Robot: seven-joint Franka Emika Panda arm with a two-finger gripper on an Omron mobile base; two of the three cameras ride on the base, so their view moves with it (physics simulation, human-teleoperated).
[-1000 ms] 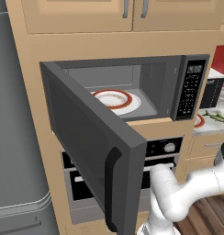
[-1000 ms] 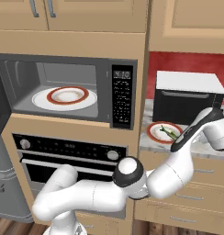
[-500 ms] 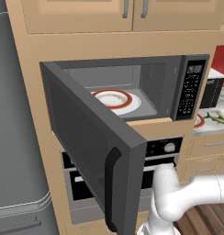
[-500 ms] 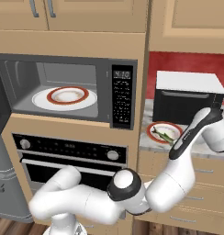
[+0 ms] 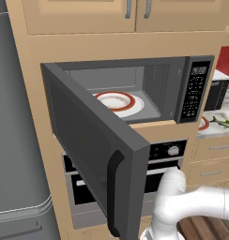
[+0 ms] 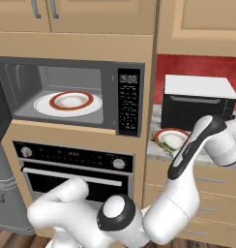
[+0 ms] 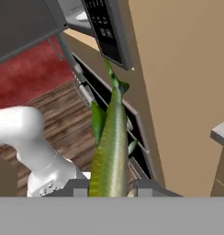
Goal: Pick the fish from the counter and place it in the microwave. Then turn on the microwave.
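My gripper (image 7: 113,186) is shut on the fish (image 7: 111,137), a slender olive-green body that runs up from between the fingers toward the microwave's button panel (image 7: 104,27). In the right base view my forearm (image 6: 192,145) crosses in front of the counter (image 6: 156,151), and a thin green end of the fish (image 6: 162,144) pokes out to its left by a red-rimmed plate (image 6: 172,137). The microwave (image 6: 125,68) stands with its door (image 5: 88,140) swung wide open. Inside it lies another red-rimmed plate (image 6: 69,100).
A black oven (image 6: 71,162) with knobs sits under the microwave. A black boxy appliance (image 6: 197,104) stands at the back of the counter before a red wall. A grey fridge (image 5: 18,140) is at the left. Wooden drawers (image 6: 212,193) lie below the counter.
My forearm has shifted slightly left and down over the counter plate, with the gripper still shut. In the left base view the arm has stretched low toward the right.
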